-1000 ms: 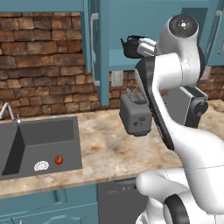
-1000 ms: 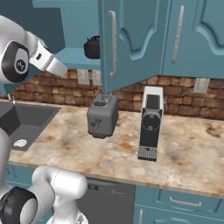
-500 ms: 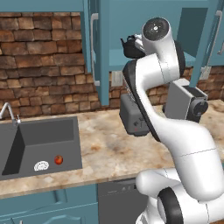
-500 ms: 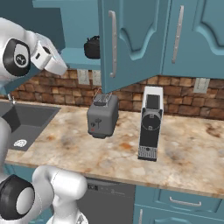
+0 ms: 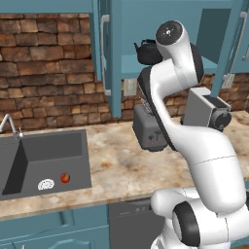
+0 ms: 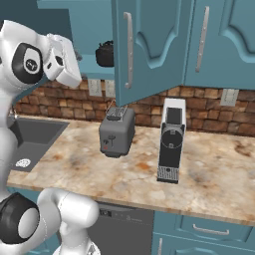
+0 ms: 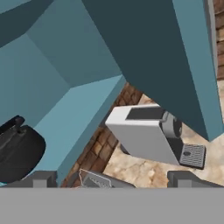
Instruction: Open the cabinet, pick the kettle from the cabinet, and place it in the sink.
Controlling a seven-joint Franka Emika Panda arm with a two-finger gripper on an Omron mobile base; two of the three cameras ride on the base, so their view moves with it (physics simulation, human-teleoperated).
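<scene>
The kettle (image 5: 146, 51) is small and black and sits on the shelf of the teal wall cabinet (image 5: 160, 65), whose door (image 6: 144, 50) stands swung open. In the hand view the kettle (image 7: 19, 151) lies at the lower left, off to the side of my gripper (image 7: 113, 179). The two fingertips (image 7: 43, 177) are wide apart, so the gripper is open with nothing between them. My white hand (image 6: 62, 60) hovers left of the kettle (image 6: 105, 54) and short of the shelf. The dark grey sink (image 5: 44, 155) is sunk into the counter at the left, below the hand.
A grey toaster (image 6: 117, 132) stands on the marbled counter under the open cabinet, and a white coffee machine (image 6: 172, 139) stands to its right. In the sink lie a white item (image 5: 46, 184) and a small red one (image 5: 64, 177). The faucet (image 5: 9, 124) is behind the basin.
The arm's upper joints have swung left, and the hand has risen a little and turned toward the open cabinet. The jaws stayed open and the kettle has not moved.
</scene>
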